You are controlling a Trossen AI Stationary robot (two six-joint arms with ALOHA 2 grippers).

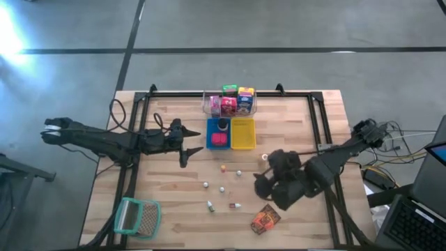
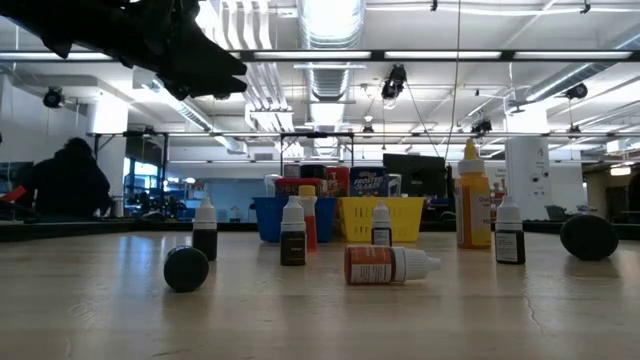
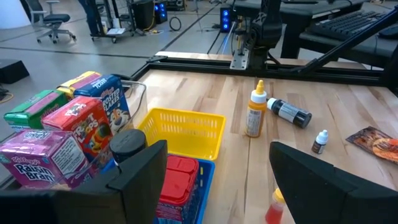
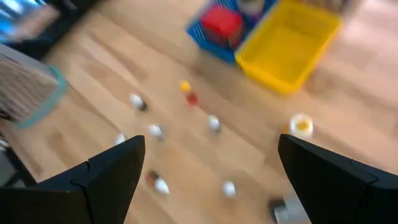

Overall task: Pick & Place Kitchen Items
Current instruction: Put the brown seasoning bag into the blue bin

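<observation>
My left gripper hovers, fingers apart, beside the blue tray. My right gripper, also spread and seemingly empty, hangs over the small bottles.

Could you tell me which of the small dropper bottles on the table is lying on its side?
The orange-labelled dropper bottle nearest the low camera lies on its side, white cap pointing right; the dark bottle just left of it lies on its side too, and the other small dropper bottles stand upright.

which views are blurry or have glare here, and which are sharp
Right wrist view: motion-smeared, the yellow tray and small bottles soft. Low view: ceiling lights blown out, the lying bottle sharp. Left wrist view: crisp on the cereal boxes. High view: glare patch on the floor at far left.
</observation>
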